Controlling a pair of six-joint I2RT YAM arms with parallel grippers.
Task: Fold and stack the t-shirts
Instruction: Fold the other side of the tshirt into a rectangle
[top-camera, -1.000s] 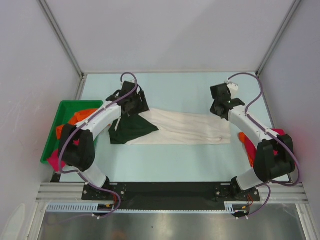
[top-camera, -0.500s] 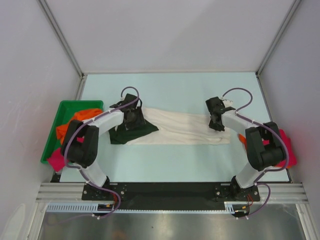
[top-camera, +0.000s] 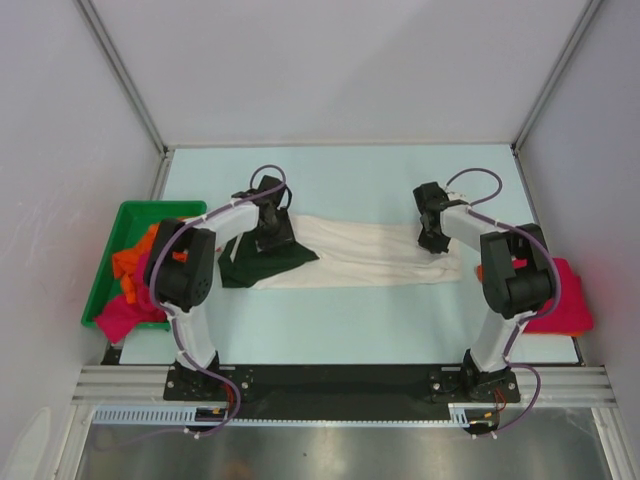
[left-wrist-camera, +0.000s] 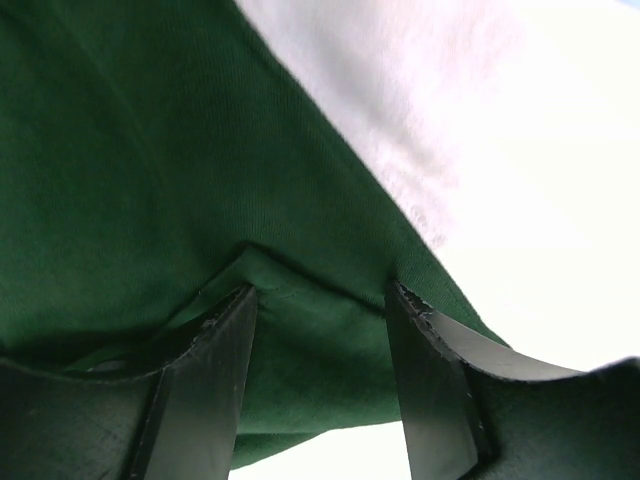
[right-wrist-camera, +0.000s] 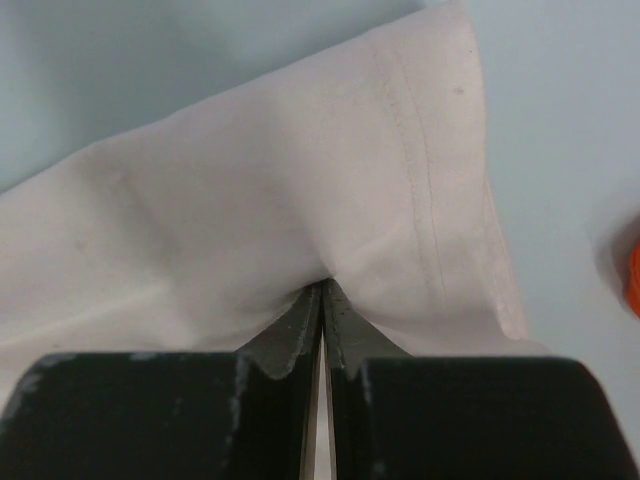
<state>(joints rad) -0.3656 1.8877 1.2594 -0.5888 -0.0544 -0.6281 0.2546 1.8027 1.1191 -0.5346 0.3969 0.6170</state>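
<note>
The step in hand looked to be the fold of the cream tee (top-camera: 370, 258). It lay as a long narrow strip across the middle of the top view, w/ its dark green sleeve (top-camera: 245, 268) at the left end.

The right gripper (right-wrist-camera: 322, 295) was at the right end of the strip. Its fingers were nearly together, w/ a tuck of cream cloth pinched between them just beside the stitched hem. The left gripper (left-wrist-camera: 320, 300) was down on the green sleeve. Its fingers were well apart, and a ridge of green cloth rose between them, not clamped yet.

In my judgement the next move calls for the left to close on that ridge. Then both ends should lift together & evenly, or the strip may twist.

Other tees waited:
- an orange tee (top-camera: 128, 258) and a magenta tee (top-camera: 118, 315) in the green bin (top-camera: 140, 207) at centre-left;
- a pink tee (top-camera: 565, 305) at lower right, beside the right arm's base.

The table (top-camera: 350, 180) was pale blue-green, flat & matte. Plain whitish walls (top-camera: 340, 70) w/ metal posts (top-camera: 120, 75) closed it on three sides.
</note>
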